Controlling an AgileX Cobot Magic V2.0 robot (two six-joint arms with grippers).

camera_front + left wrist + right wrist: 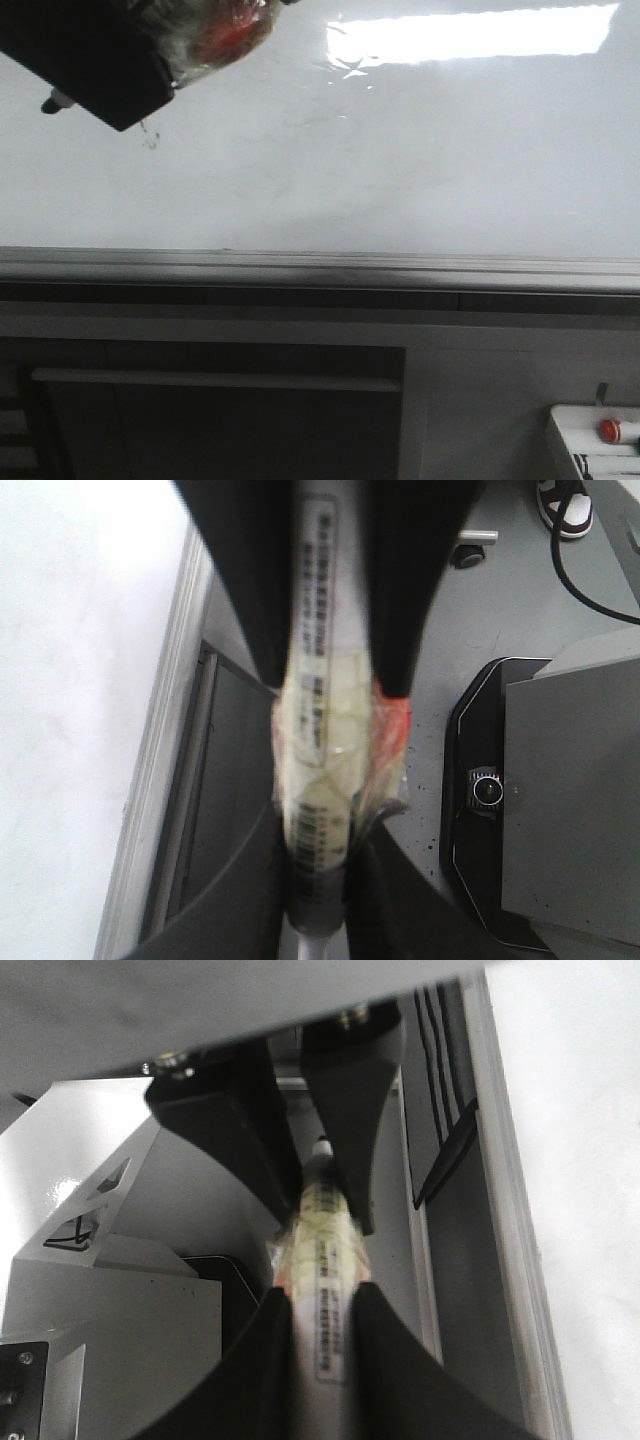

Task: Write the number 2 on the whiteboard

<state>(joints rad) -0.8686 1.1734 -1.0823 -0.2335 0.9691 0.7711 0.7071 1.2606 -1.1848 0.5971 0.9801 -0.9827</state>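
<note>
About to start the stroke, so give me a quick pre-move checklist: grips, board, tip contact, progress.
1. Left tool clamped on the marker: ok.
2. Right tool clamped on the same marker: ok.
3. Bare whiteboard surface to write on: ok.
4. Digit 2 drawn: not ok, only a faint small mark below the left tool.
5. Marker tip touching the board: cannot tell.
</note>
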